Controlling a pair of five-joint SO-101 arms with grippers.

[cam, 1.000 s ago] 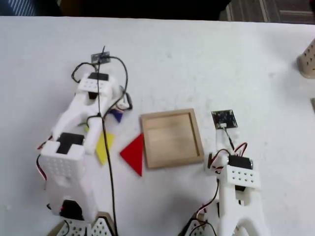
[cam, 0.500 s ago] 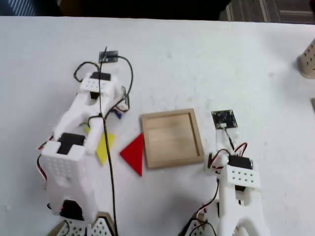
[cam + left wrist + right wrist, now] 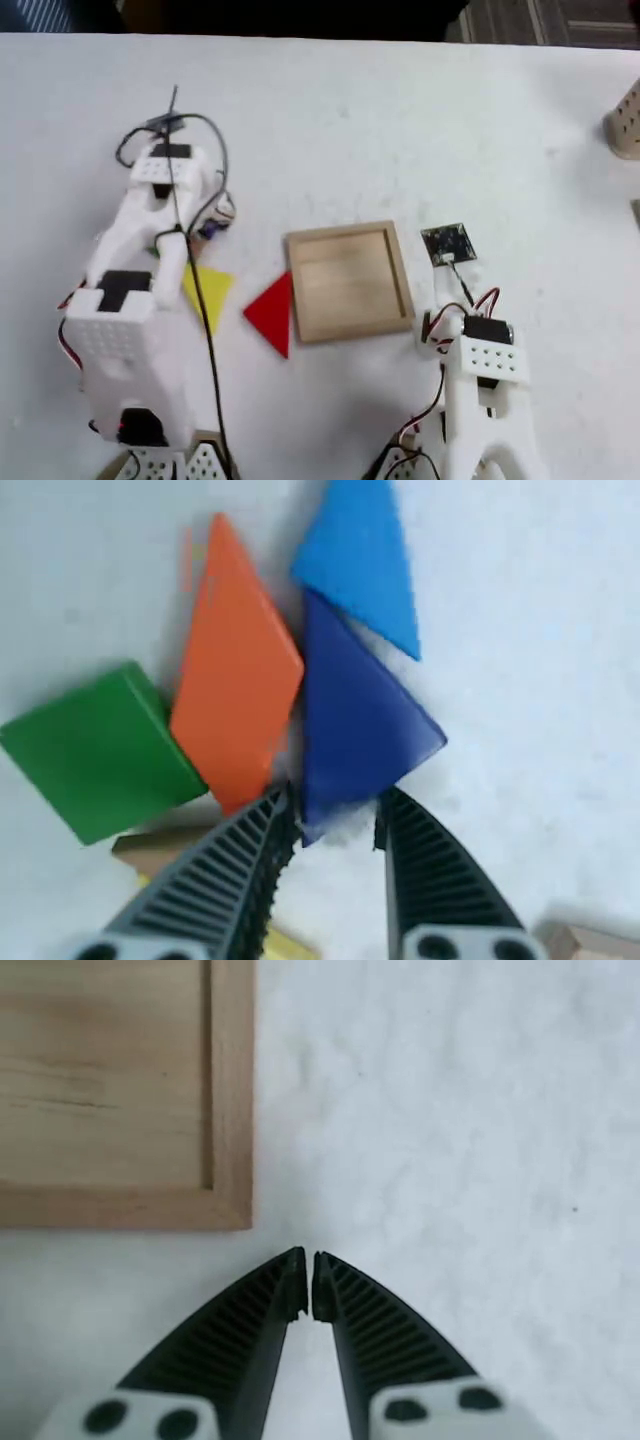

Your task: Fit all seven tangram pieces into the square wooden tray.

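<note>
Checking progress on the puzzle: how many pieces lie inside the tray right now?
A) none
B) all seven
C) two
A: the tray shows only bare wood inside its rim, while the red triangle and the yellow piece lie outside it, to one side.

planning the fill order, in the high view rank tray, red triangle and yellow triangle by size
wooden tray
red triangle
yellow triangle, though the left arm covers part of it, so that ranking is unsure
</note>
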